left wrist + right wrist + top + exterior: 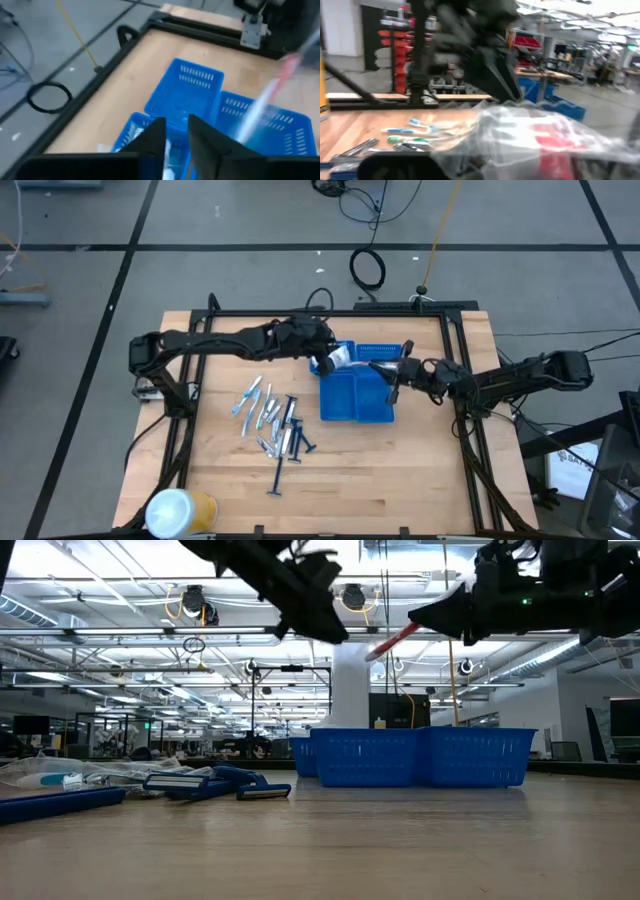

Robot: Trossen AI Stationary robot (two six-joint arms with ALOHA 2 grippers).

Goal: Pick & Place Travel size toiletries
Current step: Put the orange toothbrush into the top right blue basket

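1. Room is what I check first: the blue baskets sit right of the table (400,490) centre, with bare wood in front of them and to their right as far as the black frame rail (470,430). The loose toiletries (272,425) lie scattered left of the baskets, and a white-and-yellow roll (180,510) stands at the front left corner.
2. My left gripper (322,363) reaches in from the left and hangs over the baskets' far left corner; its fingers (150,137) show a narrow gap, and I cannot tell whether they pinch anything.
3. My right gripper (392,385) comes in from the right, above the baskets, jaws pressed together on a crinkly clear packet (540,135) with a red-and-white item inside, held up over the baskets between the two grippers.
4. Count: four baskets set together, with two and part of a third showing from table height, one roll, and at least three dark blue razors (215,783) in the pile; I cannot count the rest exactly.
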